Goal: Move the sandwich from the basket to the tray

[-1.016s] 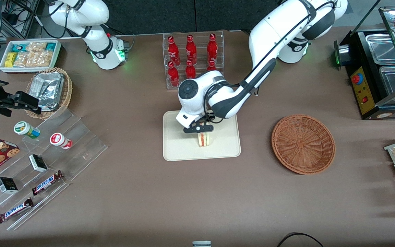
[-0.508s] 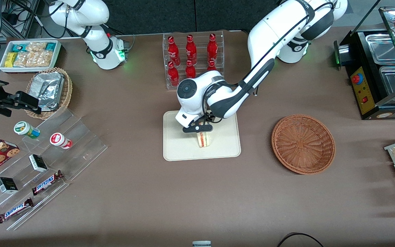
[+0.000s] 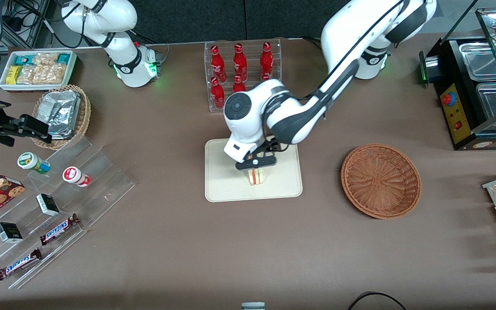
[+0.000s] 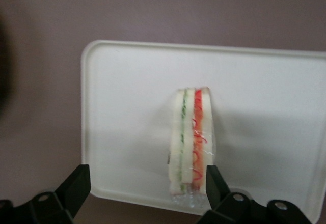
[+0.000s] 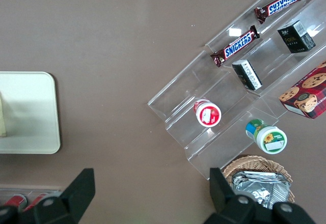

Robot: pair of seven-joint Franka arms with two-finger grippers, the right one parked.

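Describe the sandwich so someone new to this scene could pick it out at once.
Find the cream tray at the middle of the table, nearer the front camera than the rack of red bottles. The sandwich stands on edge on it, directly under the working arm's open claw. It is the only thing on the tray: pale bread with red, orange and green stripes.

Front view was evenly lit from overhead, sharp throughout; soft shadows fell on the tabletop toward 6 o'clock of each item. Green LED glow showed at the arm bases. Mild glare sat on the acrylic shelves and foil packets. Left wrist view was soft and hazy: the tray looked washed out, the sandwich slightly blurred, and the tool, fingers spread wide above the tray, out of focus. Right wrist view was crisp.
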